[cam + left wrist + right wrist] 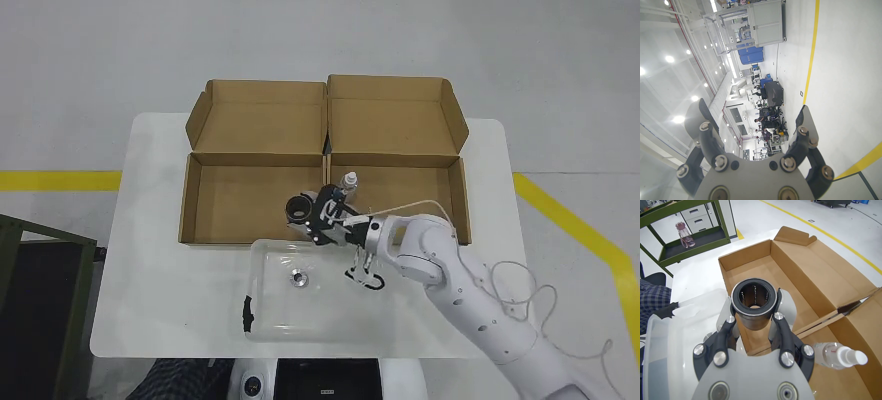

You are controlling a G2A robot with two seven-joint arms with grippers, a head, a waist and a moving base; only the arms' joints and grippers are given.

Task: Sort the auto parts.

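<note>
My right gripper [754, 311] is shut on a black cylindrical bearing [753, 303] with a hollow bore, held above the near edge of the left cardboard box [761, 275]. In the top view the bearing [298, 208] hangs over that box [220, 200] near the divider between the two boxes, with the right gripper [322, 215] just to the right of it. A small clear spray bottle [836, 356] stands in the right cardboard box [440, 195]. A small round metal part [297, 279] lies in the clear plastic bin [262, 320]. My left gripper [753, 113] is open, pointing at the room with nothing between its fingers.
The two open cardboard boxes sit side by side at the table's far half, flaps raised behind. A black strip is on the clear bin's edge, with a person in checked clothing nearby. A green shelf [696, 241] with a bottle stands beyond the table.
</note>
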